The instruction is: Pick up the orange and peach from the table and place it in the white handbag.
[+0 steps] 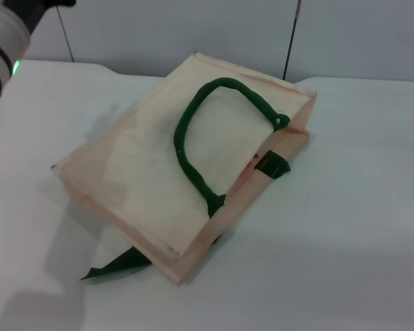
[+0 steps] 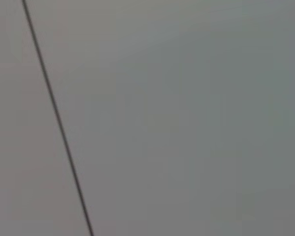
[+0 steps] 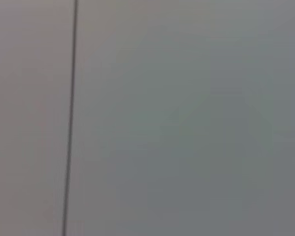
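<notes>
The white handbag (image 1: 159, 179) lies flat on the white table in the head view, with a thick dark green loop handle (image 1: 207, 131) on its upper face and a green tab (image 1: 272, 165) at its open edge. A thin reddish sliver (image 1: 250, 167) shows inside the bag's opening; I cannot tell what it is. The orange and the peach are out of view. Part of my left arm (image 1: 3, 41) shows at the top left corner, raised away from the bag; its gripper is out of view. My right gripper is out of view. Both wrist views show only a grey wall.
A second green handle strap (image 1: 117, 265) sticks out from under the bag's near corner. The white table (image 1: 331, 262) spreads around the bag. A grey panelled wall (image 1: 193, 27) with dark seams stands behind the table.
</notes>
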{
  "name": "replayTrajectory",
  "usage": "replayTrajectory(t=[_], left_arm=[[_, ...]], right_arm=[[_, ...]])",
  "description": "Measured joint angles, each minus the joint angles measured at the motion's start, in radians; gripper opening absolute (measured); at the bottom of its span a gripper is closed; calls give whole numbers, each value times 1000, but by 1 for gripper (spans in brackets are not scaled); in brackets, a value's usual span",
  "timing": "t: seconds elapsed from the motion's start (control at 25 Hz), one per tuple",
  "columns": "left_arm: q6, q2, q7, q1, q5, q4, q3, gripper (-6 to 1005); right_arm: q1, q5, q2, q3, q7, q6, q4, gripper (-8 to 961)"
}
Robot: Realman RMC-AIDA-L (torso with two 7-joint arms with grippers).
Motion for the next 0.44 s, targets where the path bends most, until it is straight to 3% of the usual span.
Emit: replayTrajectory(t=[0.12,0.44], left_arm=[[98,1,-42,-24,0,-108,31,495],[196,7,-149,-113,7,-334,71,495]], right_arm=[[12,81,1,-1,-95,7,82,760],[51,283,2,5,-305,27,254,759]])
